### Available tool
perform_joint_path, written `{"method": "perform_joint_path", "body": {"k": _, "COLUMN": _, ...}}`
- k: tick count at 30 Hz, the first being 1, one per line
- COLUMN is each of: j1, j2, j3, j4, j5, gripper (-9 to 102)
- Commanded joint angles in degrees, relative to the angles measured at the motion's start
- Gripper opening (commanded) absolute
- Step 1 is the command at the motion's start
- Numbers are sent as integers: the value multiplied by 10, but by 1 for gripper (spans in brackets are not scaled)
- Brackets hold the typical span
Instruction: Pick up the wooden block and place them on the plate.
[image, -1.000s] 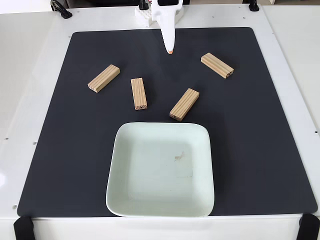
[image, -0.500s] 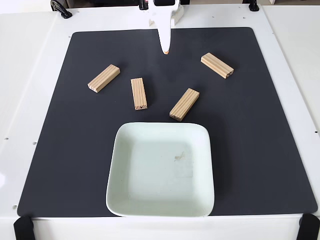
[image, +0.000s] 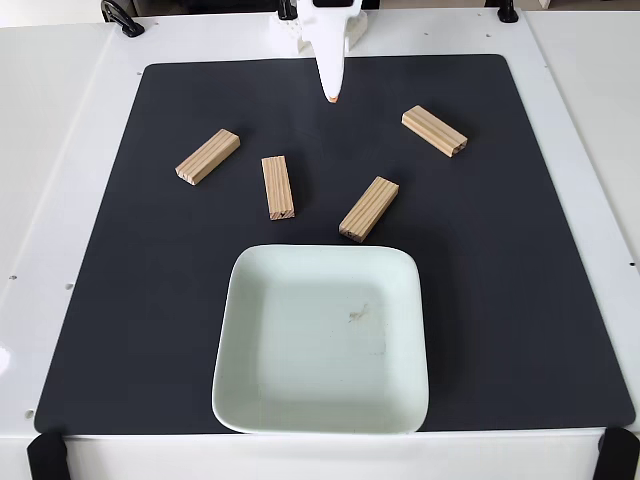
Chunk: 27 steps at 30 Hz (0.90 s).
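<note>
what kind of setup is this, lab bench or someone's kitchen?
Most likely a tabletop robot test bench, not a kitchen: a white table covered by a black mat, with a white end effector above scattered wooden blocks and an empty plate.

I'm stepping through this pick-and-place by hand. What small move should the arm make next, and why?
Probably reach the gripper forward and down toward the nearest wooden block, opening on the way. All four blocks lie on the dark mat, the plate holds none, and the gripper hangs at the mat's far edge with nothing in it. Whether it is open I cannot tell.
</note>
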<state>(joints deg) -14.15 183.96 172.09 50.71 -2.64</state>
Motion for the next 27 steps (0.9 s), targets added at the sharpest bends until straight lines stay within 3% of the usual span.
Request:
{"method": "perform_joint_path", "body": {"k": 1, "j1": 5, "j2": -59, "j3": -98, "j4": 43, "j5": -9, "gripper": 0}}
{"method": "perform_joint_path", "body": {"k": 6, "j1": 34, "j2": -147, "j3": -283, "j4": 106, "j5": -11, "gripper": 0}}
{"method": "perform_joint_path", "body": {"k": 11, "j1": 110, "j2": -228, "j3": -481, "j4": 237, "j5": -117, "gripper": 0}}
{"method": "perform_joint_path", "body": {"k": 15, "j1": 187, "j2": -302, "j3": -551, "j4": 307, "j5": -272, "gripper": 0}}
{"method": "perform_joint_path", "body": {"k": 24, "j1": 323, "j2": -487, "j3": -566, "j4": 307, "j5": -738, "gripper": 0}}
{"method": "perform_joint_path", "body": {"k": 27, "j1": 353, "j2": -564, "j3": -599, "j4": 306, "j5": -802, "gripper": 0}}
